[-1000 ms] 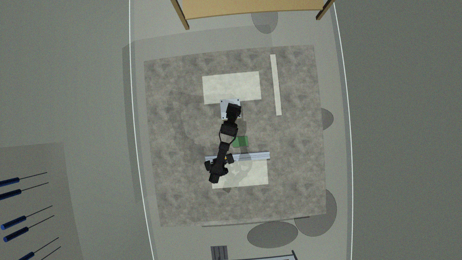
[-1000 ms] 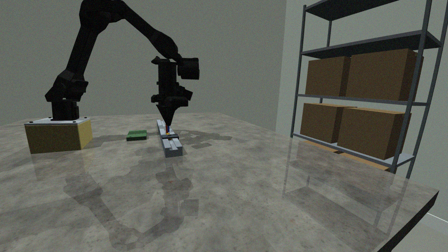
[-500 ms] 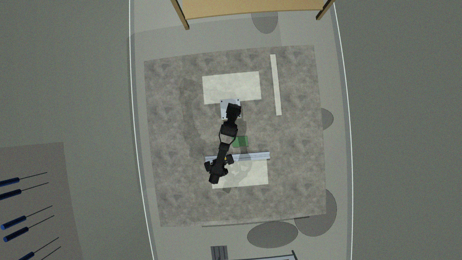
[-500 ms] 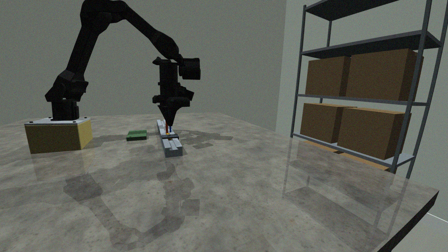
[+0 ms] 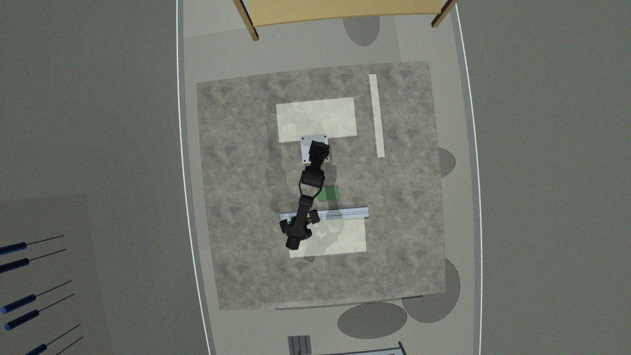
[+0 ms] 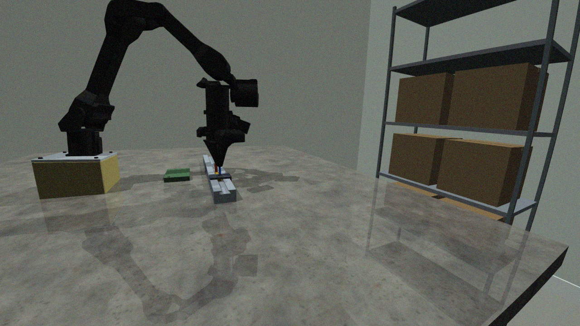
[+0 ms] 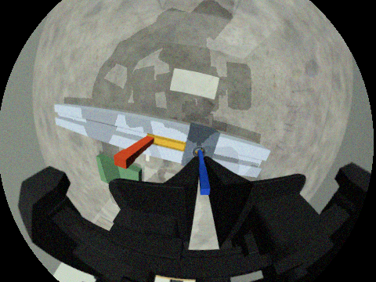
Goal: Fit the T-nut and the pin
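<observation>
Grey rm w/ metal shelf unit holding brown boxes, prob. cardboard, nr mottled table

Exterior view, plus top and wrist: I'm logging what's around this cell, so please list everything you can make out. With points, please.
Rail [image 5: 348, 212] [image 6: 224, 198] [image 7: 102, 122]: one, silvery, on the table
Bracket [image 6: 226, 176] [image 7: 202, 135]: one, dark, across the rail
T-nut [image 7: 168, 142]: one, brass-yellow, in the slot, reaching the bracket
Handle [image 7: 133, 152]: one, orange-red, up from the nut
Pin [image 7: 204, 178]: one, blue, in the gripper, tip at the bracket hole
Tray [image 5: 328, 193] [image 6: 176, 174] [image 7: 119, 171]: one, green, beside the rail
Shelf unit [image 6: 388, 52]: one, grey, behind the table
Boxes: at least four, brown, on the shelves
Screwdriver-like tools: six, blue-handled, left in the top view
Arm: one, black, on a yellowish base
Gripper [image 6: 219, 165] [image 7: 200, 160]: one, black, shut on the pin
</observation>
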Controlling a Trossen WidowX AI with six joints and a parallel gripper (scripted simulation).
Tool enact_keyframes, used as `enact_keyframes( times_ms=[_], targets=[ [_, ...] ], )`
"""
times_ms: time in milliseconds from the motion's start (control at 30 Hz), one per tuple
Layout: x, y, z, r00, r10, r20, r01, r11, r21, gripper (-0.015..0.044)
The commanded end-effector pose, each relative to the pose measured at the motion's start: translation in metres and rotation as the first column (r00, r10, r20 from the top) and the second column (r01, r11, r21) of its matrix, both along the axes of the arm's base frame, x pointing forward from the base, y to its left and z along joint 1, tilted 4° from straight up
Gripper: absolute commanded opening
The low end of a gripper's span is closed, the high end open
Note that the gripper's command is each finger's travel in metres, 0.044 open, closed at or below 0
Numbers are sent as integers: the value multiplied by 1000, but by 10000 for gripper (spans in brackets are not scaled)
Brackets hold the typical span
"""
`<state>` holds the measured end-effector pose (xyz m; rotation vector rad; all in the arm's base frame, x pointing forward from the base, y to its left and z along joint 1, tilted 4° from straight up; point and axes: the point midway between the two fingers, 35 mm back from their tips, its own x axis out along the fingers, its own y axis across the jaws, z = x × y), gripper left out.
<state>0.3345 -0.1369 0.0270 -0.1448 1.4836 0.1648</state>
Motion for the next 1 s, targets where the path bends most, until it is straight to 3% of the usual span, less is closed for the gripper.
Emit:
enact_keyframes(
  times_ms=[0,967],
  targets=[
    [-2,2,-5,1000,-2,-5,3,1000,7,-150],
    [-2,2,-17,1000,-3,-6,3,1000,8,-150]
  ],
)
